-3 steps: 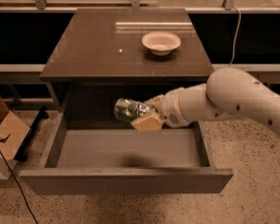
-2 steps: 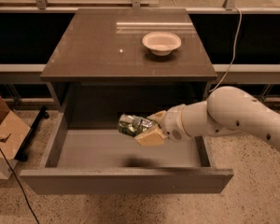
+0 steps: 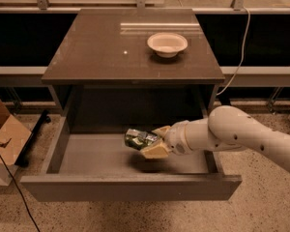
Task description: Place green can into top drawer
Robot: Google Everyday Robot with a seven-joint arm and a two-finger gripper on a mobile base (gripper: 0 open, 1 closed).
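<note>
Dented green can (image 3: 139, 138) in gripper (image 3: 152, 141), over grey top drawer (image 3: 130, 187)

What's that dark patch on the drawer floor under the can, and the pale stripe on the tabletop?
Camera view: the dark patch is a shadow thrown on the top drawer floor by the green can and the gripper holding it just above, so light comes from overhead. Also camera view: the stripe beyond the white bowl is glare on the brown top.

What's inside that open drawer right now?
The gripper holds the green can inside the top drawer, above its grey floor. The floor beneath the arm looks empty.
</note>
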